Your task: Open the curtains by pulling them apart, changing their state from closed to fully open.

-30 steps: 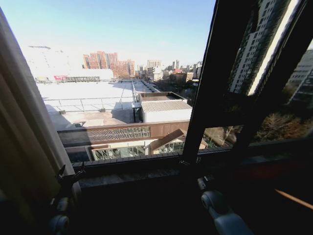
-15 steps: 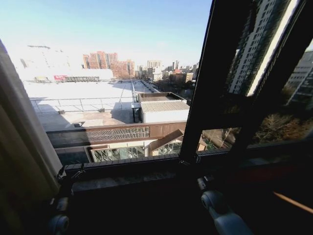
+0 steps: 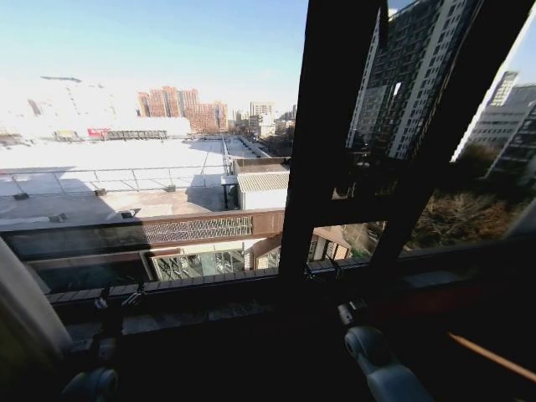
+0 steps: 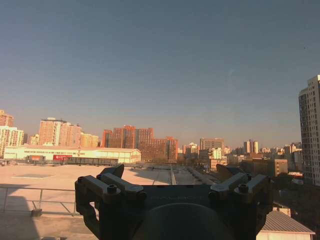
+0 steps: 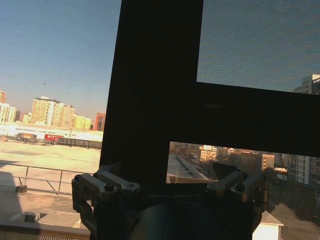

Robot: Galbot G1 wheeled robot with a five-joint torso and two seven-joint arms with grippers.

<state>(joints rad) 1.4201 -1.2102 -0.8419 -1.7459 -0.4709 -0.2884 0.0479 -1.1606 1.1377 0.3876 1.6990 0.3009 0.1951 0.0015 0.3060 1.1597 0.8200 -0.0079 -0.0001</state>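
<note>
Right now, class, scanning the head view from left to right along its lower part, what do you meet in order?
The curtain edge → left gripper → dark window frame post → right gripper.

Just left of the left gripper (image 3: 109, 300), the curtains (image 3: 25, 314) run off the picture's edge — both grippers' fingertips are in full view in the wrist views.

You've got the head cam looking fwd/down, close to the window frame (image 3: 322, 167), city beyond. Left wrist cam sits behind its gripper (image 4: 172, 187), facing out at open skyline. Right wrist cam, behind the right gripper (image 5: 170, 187), faces the frame up close. All 3 share the pale rooftop (image 3: 126, 159) & distant blocks.
</note>
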